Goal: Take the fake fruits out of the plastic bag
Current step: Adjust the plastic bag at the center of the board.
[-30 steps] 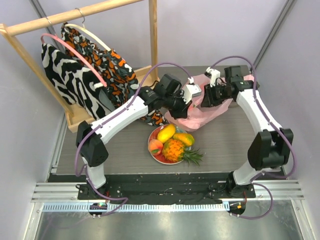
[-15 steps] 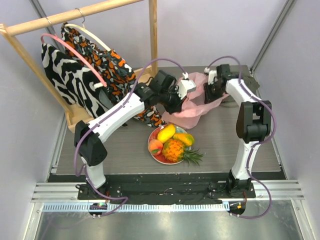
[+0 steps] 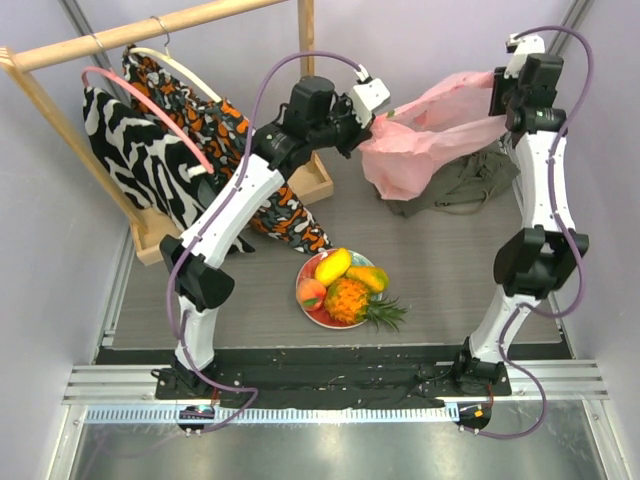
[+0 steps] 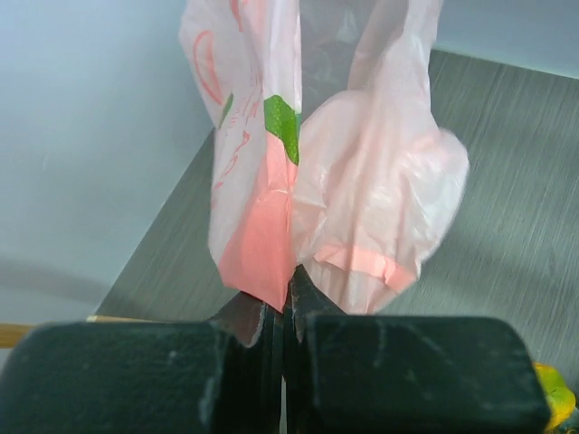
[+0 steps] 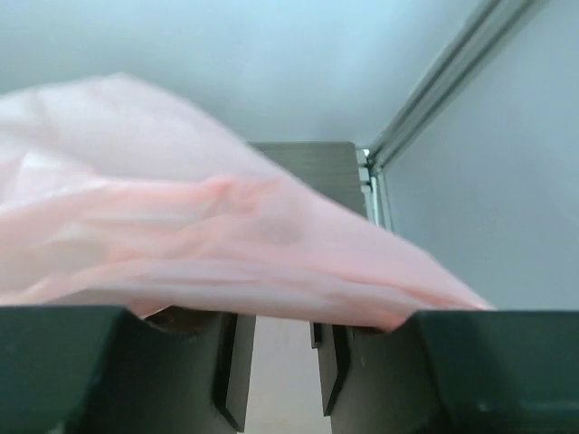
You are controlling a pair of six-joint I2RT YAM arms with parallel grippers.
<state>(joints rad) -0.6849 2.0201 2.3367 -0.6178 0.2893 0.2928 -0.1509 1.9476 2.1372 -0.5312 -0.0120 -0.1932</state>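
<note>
Top external view: the plastic bag (image 3: 425,140) hangs in the air beyond the plate (image 3: 312,312) and to its right, strung between the raised left arm (image 3: 240,190) and right arm (image 3: 540,180). It is a thin, see-through pink film, crumpled and slack, and it sags into a soft pouch near the left arm. The fake fruits (image 3: 345,285) sit piled on the plate, well apart from the bag. They are smooth, glossy moulded pieces: a knobbly orange pineapple (image 3: 348,300) with a spiky green crown, an oval yellow mango (image 3: 333,266) and a rounded peach (image 3: 311,292). The plate is round with a red rim and rests on the grey wood-grain surface (image 3: 220,290). Past the plate to the right, under the bag, lies a rumpled olive-green cloth (image 3: 465,185). Far left of the plate stands a wooden rack (image 3: 150,30) with patterned garments (image 3: 140,160) hanging from it.

Left wrist view: the left fingers (image 4: 312,306) are pressed together, pinching a gathered fold of the bag. The film shows pink print and a green leaf patch.

Right wrist view: the right fingers (image 5: 237,362) stand slightly apart and the film lies across their tips. It is not pinched but merely draped there.
</note>
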